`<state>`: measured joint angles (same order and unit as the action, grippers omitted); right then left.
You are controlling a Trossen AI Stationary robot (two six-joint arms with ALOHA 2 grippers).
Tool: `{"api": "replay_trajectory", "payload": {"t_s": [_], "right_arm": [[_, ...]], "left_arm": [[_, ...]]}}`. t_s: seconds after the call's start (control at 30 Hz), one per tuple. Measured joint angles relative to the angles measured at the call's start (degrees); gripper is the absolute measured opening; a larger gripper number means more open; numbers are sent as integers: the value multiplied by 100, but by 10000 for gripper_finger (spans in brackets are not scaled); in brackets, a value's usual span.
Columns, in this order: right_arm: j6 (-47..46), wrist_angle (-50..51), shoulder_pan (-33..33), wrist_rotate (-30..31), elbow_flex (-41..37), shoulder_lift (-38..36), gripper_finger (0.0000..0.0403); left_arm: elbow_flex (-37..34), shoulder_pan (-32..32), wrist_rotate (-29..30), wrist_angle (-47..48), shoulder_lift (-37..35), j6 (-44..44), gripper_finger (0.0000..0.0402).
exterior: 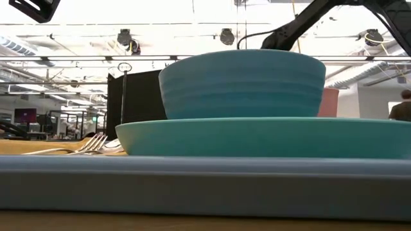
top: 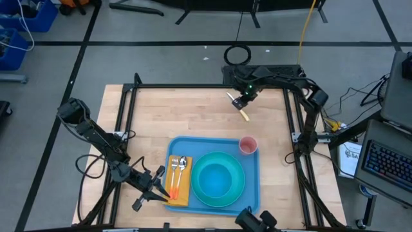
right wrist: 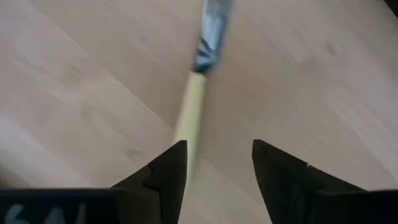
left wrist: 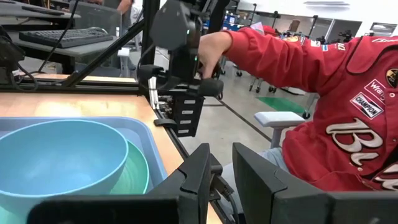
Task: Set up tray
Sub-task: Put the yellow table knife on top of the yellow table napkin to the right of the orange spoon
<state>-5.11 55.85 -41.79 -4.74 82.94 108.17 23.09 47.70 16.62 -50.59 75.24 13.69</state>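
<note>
The light-blue tray (top: 187, 147) lies at the table's near middle. On it are a yellow-orange napkin (top: 180, 190) with a fork and a spoon (top: 179, 167), a turquoise plate (top: 239, 188) bearing a blue bowl (top: 215, 177), and a pink cup (top: 248, 145). A knife (top: 244, 114) with a cream handle lies flat on the wood toward the far edge. My right gripper (top: 239, 100) hangs open just over it; in the right wrist view the handle (right wrist: 189, 109) runs toward one finger of the gripper (right wrist: 219, 168). My left gripper (top: 159, 185) is open beside the napkin's left edge.
A black frame borders the table on its left, far and right sides. Bare wood lies between the knife and the tray. In the left wrist view a person in a red jacket (left wrist: 323, 93) sits past the table edge, hand on a black fixture (left wrist: 183, 93).
</note>
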Motion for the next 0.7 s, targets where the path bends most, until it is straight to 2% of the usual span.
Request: {"api": "replay_trajectory", "payload": {"t_s": [0.37,0.47,0.7], "right_arm": [[150,118,139,-8,0,243,174],[200,160,157,-310,0,258,174],[234,71,152,-304,-63,260,174]], "left_arm": [[-1,0,0,7,0,0,72],[-1,0,0,11,0,2,72],[-2,0,0,11,0,11,72]]}}
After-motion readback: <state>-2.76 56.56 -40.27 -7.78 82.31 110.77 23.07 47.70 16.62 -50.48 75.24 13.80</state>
